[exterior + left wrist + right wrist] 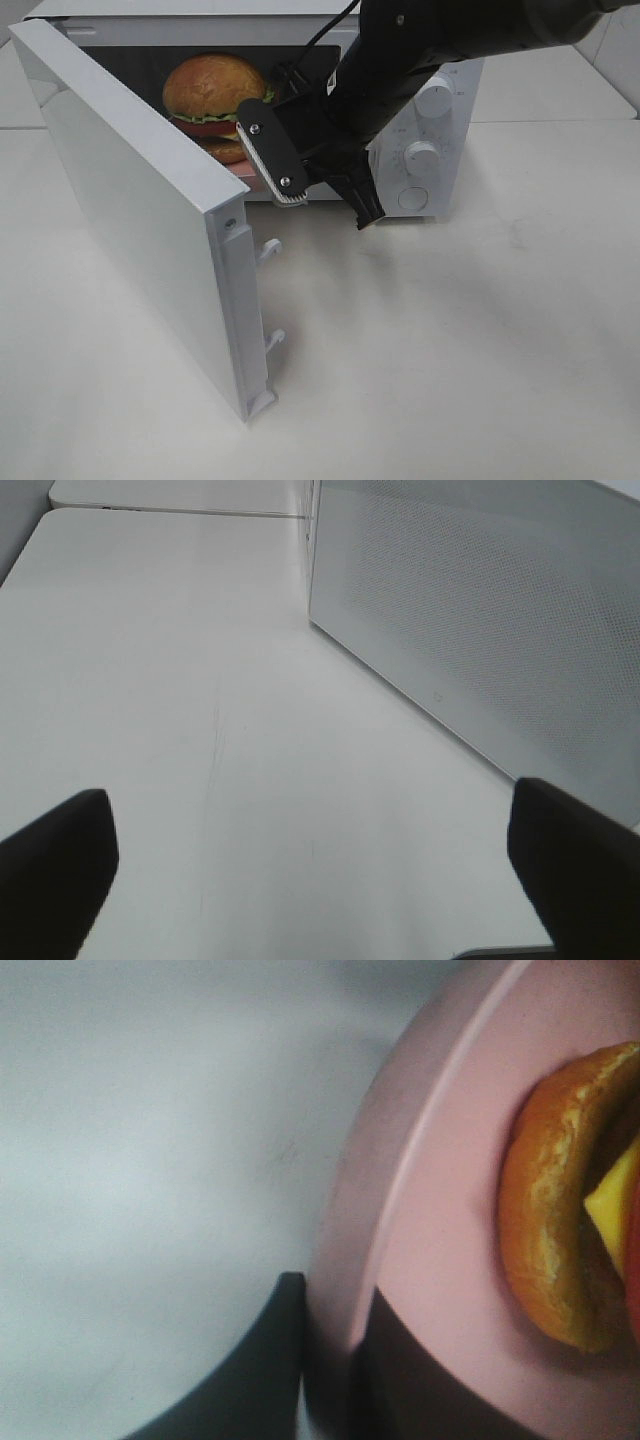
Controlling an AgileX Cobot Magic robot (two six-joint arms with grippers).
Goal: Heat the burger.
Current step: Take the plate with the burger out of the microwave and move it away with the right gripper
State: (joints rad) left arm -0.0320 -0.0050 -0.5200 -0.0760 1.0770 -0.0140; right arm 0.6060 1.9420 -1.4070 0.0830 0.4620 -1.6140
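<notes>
Much of the burger and plate is hidden or cropped.

In the high view the lower burger is covered by the right gripper, and almost nothing is seen of the plate. In the right wrist view the burger is cut by the edge and blurred. The left gripper is shown only as two cropped fingertips.

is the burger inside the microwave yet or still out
Inside. The burger sits in the microwave cavity on the pink plate, whose rim the right gripper grips.
</notes>
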